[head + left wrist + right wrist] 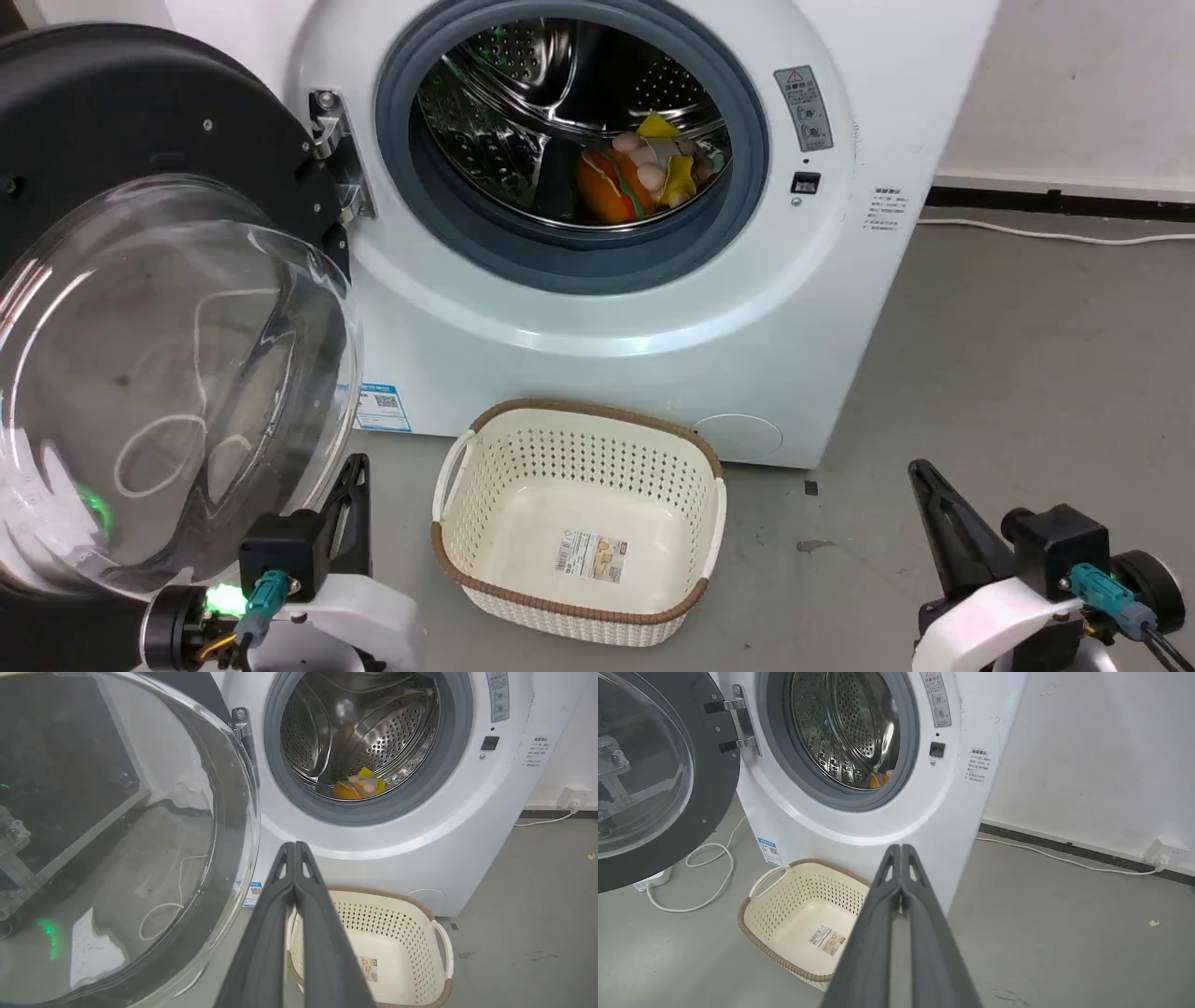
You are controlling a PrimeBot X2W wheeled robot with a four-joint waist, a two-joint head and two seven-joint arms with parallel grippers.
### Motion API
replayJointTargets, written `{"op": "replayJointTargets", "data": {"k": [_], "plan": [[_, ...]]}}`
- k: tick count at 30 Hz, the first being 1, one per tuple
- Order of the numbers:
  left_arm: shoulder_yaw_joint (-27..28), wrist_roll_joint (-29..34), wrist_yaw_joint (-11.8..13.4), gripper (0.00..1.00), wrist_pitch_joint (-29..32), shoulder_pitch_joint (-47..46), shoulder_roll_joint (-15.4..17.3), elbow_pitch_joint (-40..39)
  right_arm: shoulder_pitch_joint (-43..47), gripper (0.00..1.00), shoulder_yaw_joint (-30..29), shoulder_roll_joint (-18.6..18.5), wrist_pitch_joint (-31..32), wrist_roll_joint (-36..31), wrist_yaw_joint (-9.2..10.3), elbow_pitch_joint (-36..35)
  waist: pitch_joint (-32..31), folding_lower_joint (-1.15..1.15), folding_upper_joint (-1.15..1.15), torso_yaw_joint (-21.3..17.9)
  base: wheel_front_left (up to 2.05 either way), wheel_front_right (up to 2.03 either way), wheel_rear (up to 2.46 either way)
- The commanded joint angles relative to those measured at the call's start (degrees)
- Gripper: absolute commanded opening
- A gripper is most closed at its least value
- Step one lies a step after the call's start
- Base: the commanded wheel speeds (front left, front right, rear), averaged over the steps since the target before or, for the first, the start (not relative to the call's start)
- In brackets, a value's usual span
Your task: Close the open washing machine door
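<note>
White, the washing machine [653, 373] faced us; the washing machine door [121, 103] hung wide open off the machine's hinge side, on our left. A cream basket [560, 462] sat just before the machine. Our left hand [294, 845] and right hand [901, 847] were each pressed together, empty.

The left gripper [294, 844] and right gripper [901, 847] each have two long, matt dark-grey fingers [268, 938] that narrow to a tip, with a slim triangular cut-out just below it. In the head view, each base is a black boxy block [280, 553] on a glossy white moulded shell [366, 618]. A teal connector [265, 594] plugs in beside each block, next to a round black cap [1154, 581]. A green light [222, 598] glows on the left, above a thin yellow wire [215, 644].
</note>
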State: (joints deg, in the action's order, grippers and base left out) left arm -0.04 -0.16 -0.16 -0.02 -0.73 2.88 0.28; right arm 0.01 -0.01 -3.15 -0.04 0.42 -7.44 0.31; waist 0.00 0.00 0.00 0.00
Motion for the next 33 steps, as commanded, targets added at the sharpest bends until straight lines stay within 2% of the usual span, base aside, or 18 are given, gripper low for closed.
{"op": "replayJointTargets", "data": {"k": [1, 33], "plan": [[0.04, 0.16, 0.16, 0.0, 0.02, 0.73, -0.01, -0.28, -0.01, 0.0, 0.01, 0.27, 0.04, -0.42, -0.05, -0.31, 0.0, 0.0, 0.0, 0.0, 0.0, 0.0, 0.0], [0.04, 0.16, 0.16, 0.0, 0.02, 0.73, -0.01, -0.28, -0.01, 0.0, 0.01, 0.27, 0.04, -0.42, -0.05, -0.31, 0.0, 0.0, 0.0, 0.0, 0.0, 0.0, 0.0]]}}
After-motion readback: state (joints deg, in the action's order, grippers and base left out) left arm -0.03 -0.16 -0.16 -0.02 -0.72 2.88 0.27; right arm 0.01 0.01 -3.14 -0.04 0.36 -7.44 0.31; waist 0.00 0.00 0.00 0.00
